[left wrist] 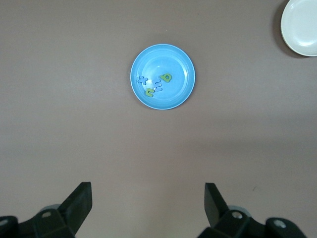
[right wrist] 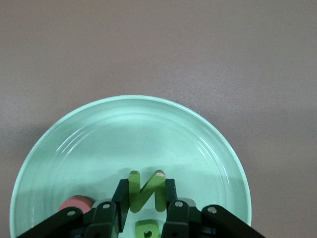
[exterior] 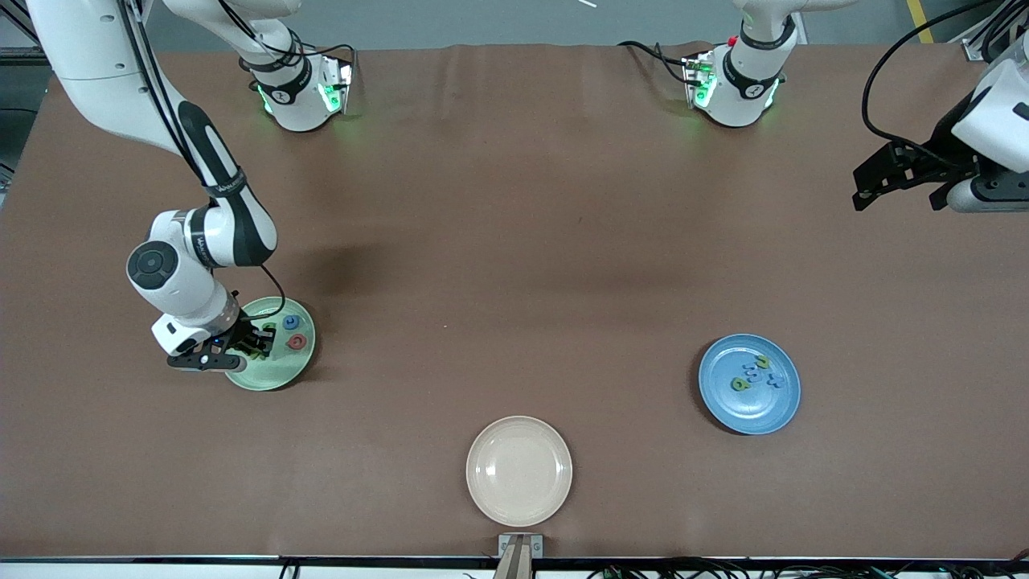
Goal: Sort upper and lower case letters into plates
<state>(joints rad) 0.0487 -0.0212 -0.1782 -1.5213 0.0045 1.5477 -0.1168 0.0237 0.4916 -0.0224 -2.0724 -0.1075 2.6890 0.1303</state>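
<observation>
Front view: right fingers (right wrist: 143,196) clamp green N (right wrist: 144,191) over mint plate (exterior: 296,370); left fingers (left wrist: 148,203) apart.

- A brown table (exterior: 514,241) carries everything; the 2 robot bases stand along its edge farthest from the front camera.
- 3 round plates lie directly on it.
- The mint green plate (exterior: 299,366) sits toward the right arm's end.
- The blue plate (exterior: 760,406) sits toward the left arm's end.
- The cream-beige plate (exterior: 519,470) lies between them, nearest the front camera, well apart from both.
</observation>
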